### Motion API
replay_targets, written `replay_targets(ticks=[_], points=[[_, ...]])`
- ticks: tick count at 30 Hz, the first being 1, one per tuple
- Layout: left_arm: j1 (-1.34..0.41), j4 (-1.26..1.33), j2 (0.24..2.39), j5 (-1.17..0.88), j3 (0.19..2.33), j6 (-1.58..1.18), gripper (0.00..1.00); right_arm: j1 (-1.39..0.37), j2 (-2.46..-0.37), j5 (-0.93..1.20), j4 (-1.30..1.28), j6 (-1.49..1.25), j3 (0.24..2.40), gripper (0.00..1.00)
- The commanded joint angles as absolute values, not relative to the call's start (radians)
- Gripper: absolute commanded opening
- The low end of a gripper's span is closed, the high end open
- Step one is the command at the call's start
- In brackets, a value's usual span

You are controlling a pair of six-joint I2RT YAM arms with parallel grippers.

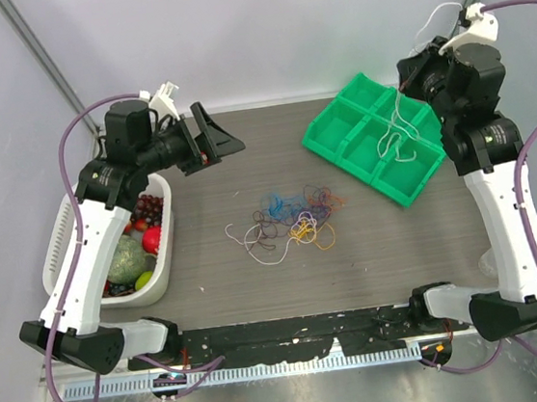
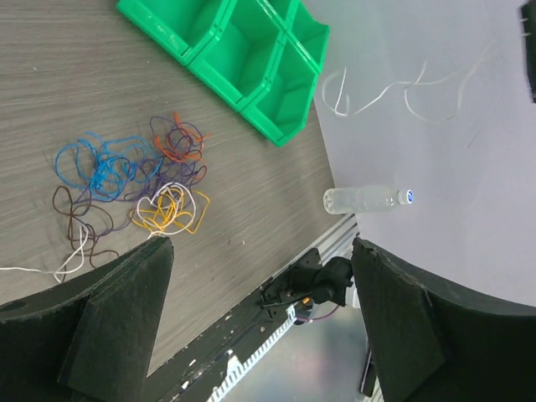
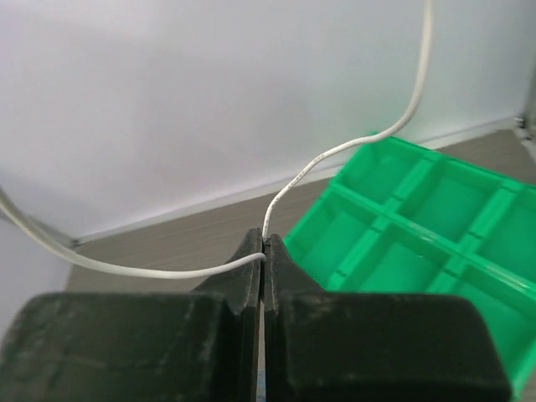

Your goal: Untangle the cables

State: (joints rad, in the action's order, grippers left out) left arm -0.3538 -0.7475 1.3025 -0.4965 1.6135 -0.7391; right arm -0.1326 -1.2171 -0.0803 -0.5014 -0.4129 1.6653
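Right claw [image 3: 264, 251], fully closed, pinches a thin white cable [image 3: 335, 155], upper right; left claw [image 2: 261, 280] gapes empty. Other coloured cables [image 1: 294, 215] lie tangled mid-frame on the grey surface [image 1: 208, 266]: light, limp, probably best pinched at loose ends.

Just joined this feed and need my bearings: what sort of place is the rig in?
Probably a robot lab test cell: plain white panel walls enclose the grey wood-grain table, which holds staged props, a green plastic divided bin tray and a white slatted basket of fruit.
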Motion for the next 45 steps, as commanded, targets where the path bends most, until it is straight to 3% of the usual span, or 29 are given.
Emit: replay_targets(ticks=[1, 9, 22, 28, 39, 45], points=[[-0.385, -0.767, 1.284, -0.486, 1.684, -0.646, 0.92, -0.095, -1.219, -0.233, -0.411, -0.322, 1.534, 0.01], [-0.410, -0.799, 1.218, -0.446, 1.646, -0.557, 1.00, -0.041, -1.301, -0.365, -0.336, -0.174, 1.419, 0.01], [-0.485, -0.862, 1.258, -0.341, 1.719, -0.436, 1.00, -0.029, -1.325, -0.477, -0.399, -0.101, 1.607, 0.01], [-0.520, -0.873, 1.270, -0.324, 1.732, -0.396, 1.00, -0.015, -1.365, -0.482, -0.344, -0.084, 1.519, 0.01], [-0.540, -0.887, 1.275, -0.288, 1.715, -0.347, 1.00, 0.109, -1.483, -0.296, -0.273, -0.302, 1.247, 0.01], [-0.551, -0.893, 1.278, -0.291, 1.716, -0.311, 1.00, 0.179, -1.598, -0.065, -0.342, -0.532, 1.160, 0.01]])
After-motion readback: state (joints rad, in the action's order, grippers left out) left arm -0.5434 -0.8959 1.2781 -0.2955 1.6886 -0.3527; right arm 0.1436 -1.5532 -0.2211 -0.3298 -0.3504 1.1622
